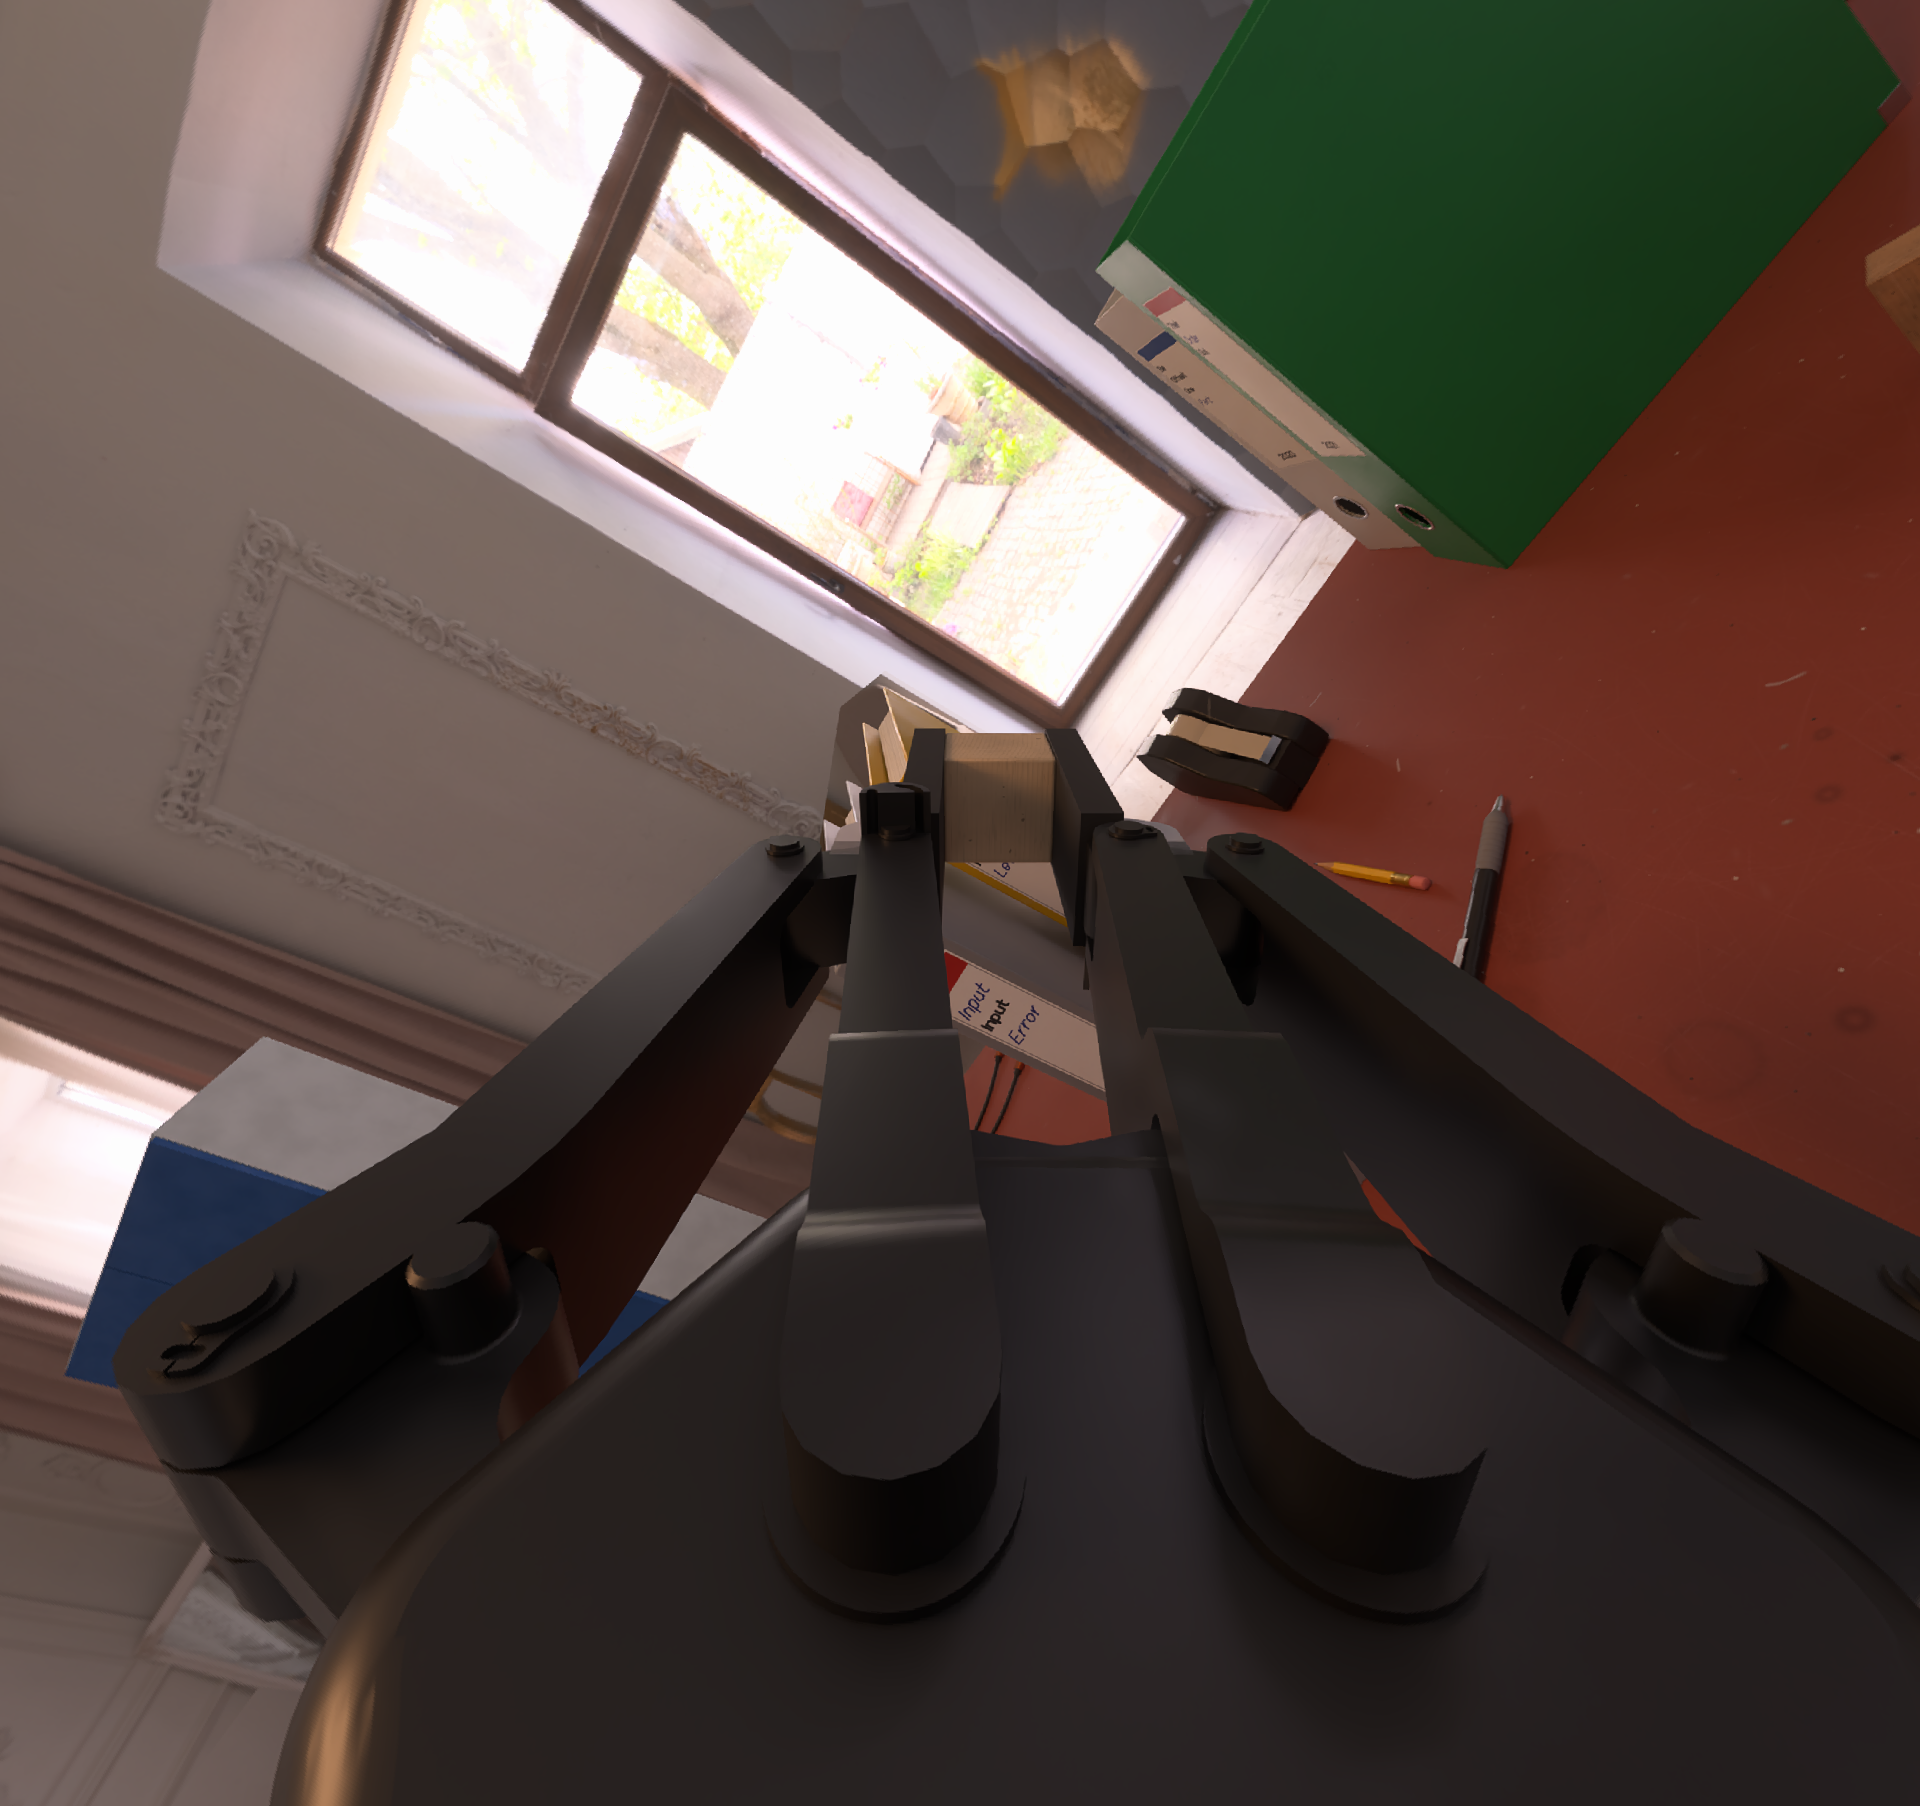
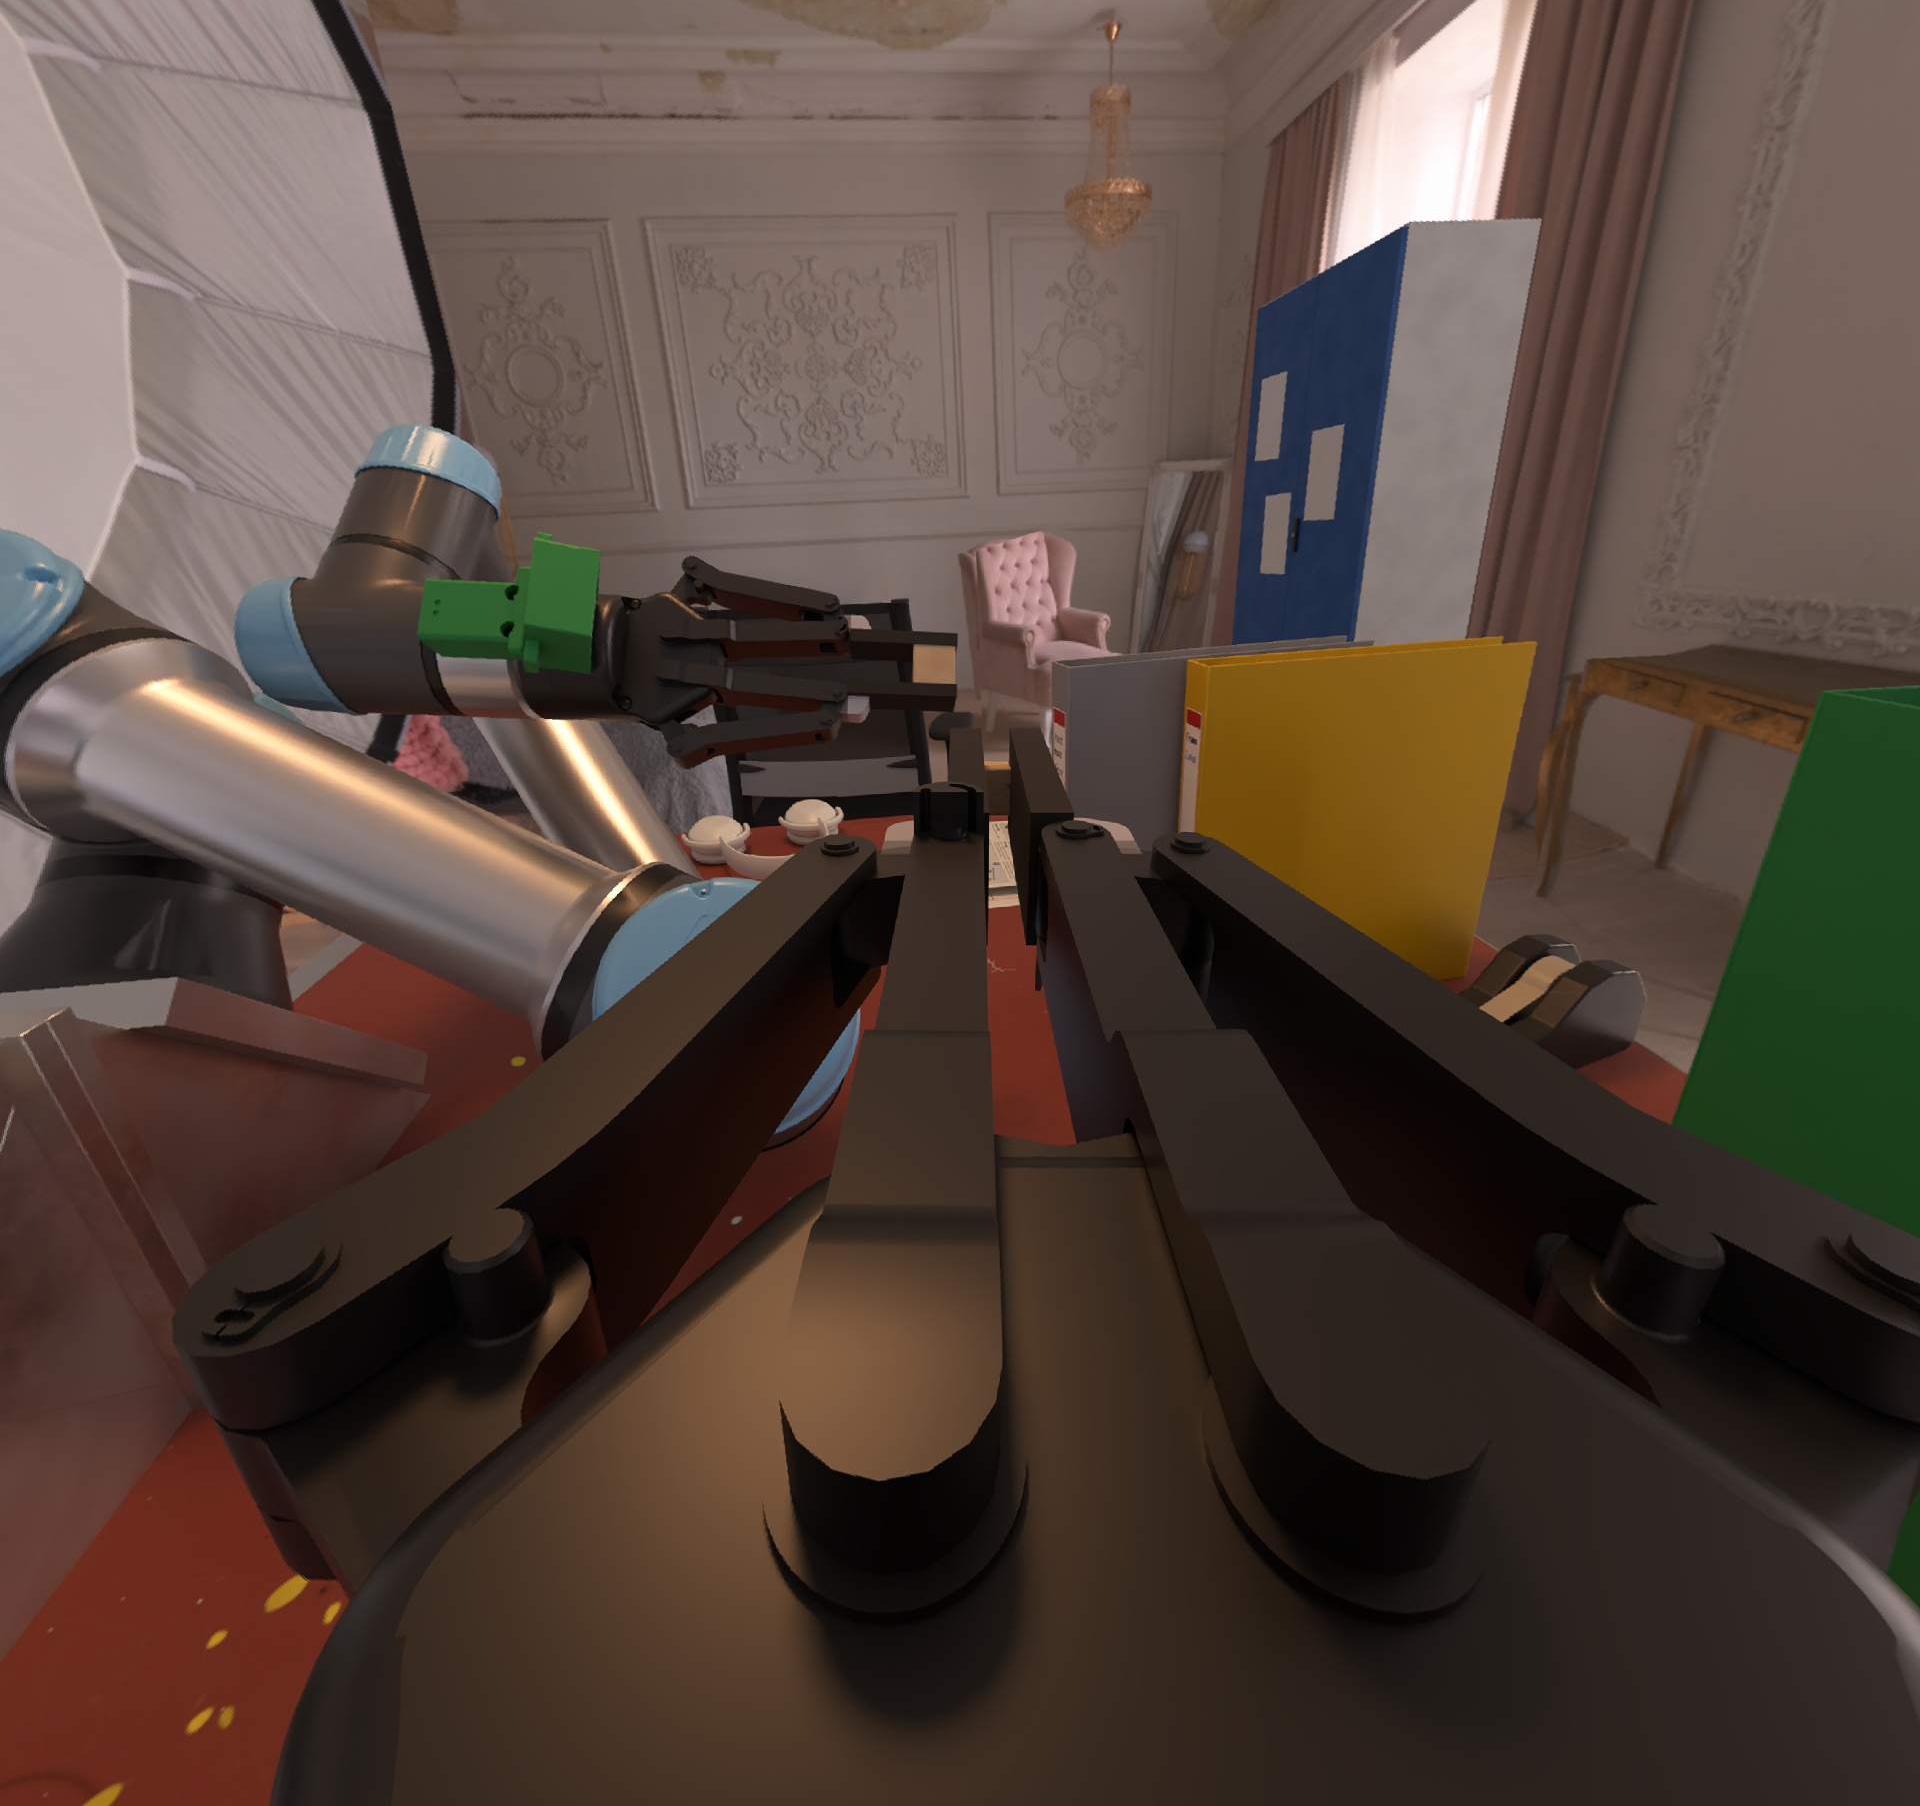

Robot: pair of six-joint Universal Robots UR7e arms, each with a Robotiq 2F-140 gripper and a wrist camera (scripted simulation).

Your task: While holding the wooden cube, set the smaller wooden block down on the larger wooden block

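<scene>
Dark right fingers (image 2: 982, 769) pinch a thin pale wooden block (image 2: 997, 766), barely visible between them above the red tabletop (image 2: 1018, 1018), while the left gripper (image 1: 995, 780) clamps a pale wooden cube (image 1: 997, 795); the larger block's direction cannot be told.

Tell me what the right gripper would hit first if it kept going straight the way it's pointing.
Probably the grey binder standing beside the yellow binder. The right gripper points along the red table with a sliver of wood between its fingertips, and the grey binder sits just ahead, slightly right. Depth is hard to judge.
</scene>
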